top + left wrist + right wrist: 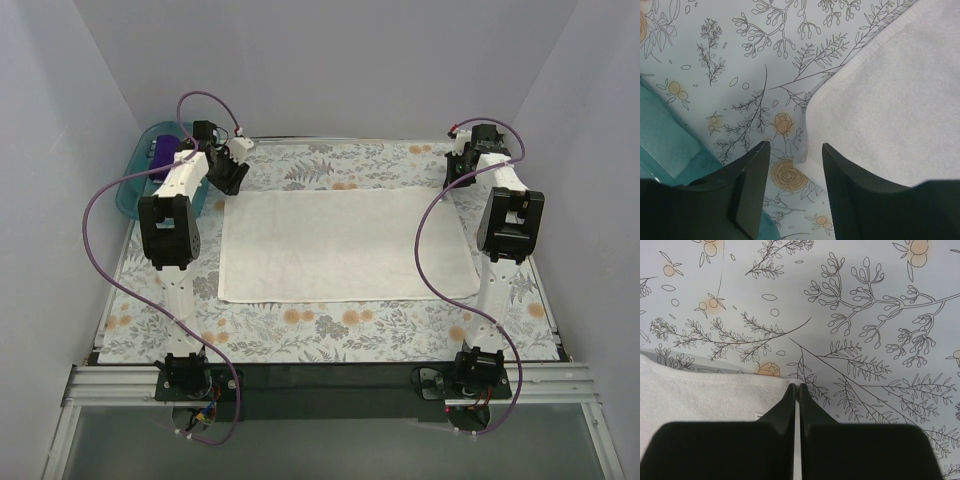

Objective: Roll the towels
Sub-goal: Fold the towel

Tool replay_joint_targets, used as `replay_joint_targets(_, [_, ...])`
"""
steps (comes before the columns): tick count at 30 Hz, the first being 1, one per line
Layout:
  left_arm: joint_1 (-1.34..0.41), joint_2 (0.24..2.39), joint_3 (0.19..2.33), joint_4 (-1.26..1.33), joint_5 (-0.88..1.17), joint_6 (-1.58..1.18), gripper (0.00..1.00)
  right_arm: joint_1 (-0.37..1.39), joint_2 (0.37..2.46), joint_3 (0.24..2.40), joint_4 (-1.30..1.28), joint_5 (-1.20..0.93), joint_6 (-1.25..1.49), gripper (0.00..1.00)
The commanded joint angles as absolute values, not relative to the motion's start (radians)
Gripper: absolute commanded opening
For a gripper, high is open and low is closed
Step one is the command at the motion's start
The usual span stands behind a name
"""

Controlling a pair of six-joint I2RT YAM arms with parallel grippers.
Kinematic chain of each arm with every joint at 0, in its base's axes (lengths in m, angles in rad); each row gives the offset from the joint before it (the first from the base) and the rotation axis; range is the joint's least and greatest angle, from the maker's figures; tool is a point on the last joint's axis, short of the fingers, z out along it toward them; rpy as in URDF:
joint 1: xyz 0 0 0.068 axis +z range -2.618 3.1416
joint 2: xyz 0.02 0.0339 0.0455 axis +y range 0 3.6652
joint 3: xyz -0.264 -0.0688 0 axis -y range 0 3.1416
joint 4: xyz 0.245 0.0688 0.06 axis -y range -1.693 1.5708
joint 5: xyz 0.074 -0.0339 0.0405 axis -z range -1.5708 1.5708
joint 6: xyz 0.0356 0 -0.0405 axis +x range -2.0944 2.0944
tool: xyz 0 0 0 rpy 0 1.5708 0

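Observation:
The large white towel (340, 245) lies flat on the floral sheet. My left gripper (228, 170) hovers at its far-left corner. In the left wrist view that gripper (792, 150) is open, and the white towel (890, 100) has its corner lying between the fingers (747, 185), untouched. My right gripper (460, 168) is at the far-right corner. In the right wrist view it (795, 386) is shut, with the corner of the white towel (705, 395) pinched at the tips. A dark purple towel (162, 150) lies in the teal tray.
The teal plastic tray (130, 190) stands at the far left, beside the left arm, and shows in the left wrist view (670, 145). The floral sheet (330, 325) covers the table. White walls close in the back and both sides.

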State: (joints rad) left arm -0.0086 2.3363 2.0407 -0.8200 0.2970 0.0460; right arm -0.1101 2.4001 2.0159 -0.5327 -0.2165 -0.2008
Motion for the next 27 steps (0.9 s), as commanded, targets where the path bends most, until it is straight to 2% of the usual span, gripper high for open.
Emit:
replay_joint_targets(1, [-0.002,2.321,2.043,-0.833,0.333,0.055,0.44,-0.107,2.330,2.025,-0.542,-0.242,-0.199,0.01])
replay_joint_targets(11, [-0.002,2.355,2.031,-0.844,0.262,0.098,0.36,-0.107,2.330,2.028,-0.546,-0.236,-0.210,0.01])
replay_joint_targets(15, [-0.002,2.336,2.008,-0.815,0.265,0.104,0.18,-0.110,2.326,2.033,-0.546,-0.236,-0.213,0.01])
replay_joint_targets(18, [-0.002,2.330,2.020,-0.814,0.271,0.104,0.11,-0.113,2.318,2.039,-0.546,-0.236,-0.216,0.01])
replay_joint_targets(19, [-0.002,2.335,2.029,-0.821,0.276,0.106,0.03,-0.115,2.316,2.042,-0.545,-0.236,-0.215,0.01])
replay_joint_targets(20, [-0.002,2.336,2.042,-0.830,0.276,0.106,0.00,-0.118,2.313,2.043,-0.545,-0.236,-0.216,0.01])
replay_joint_targets(27, [-0.002,2.269,2.043,-0.833,0.330,0.117,0.00,-0.143,2.254,2.033,-0.552,-0.271,-0.222,0.01])
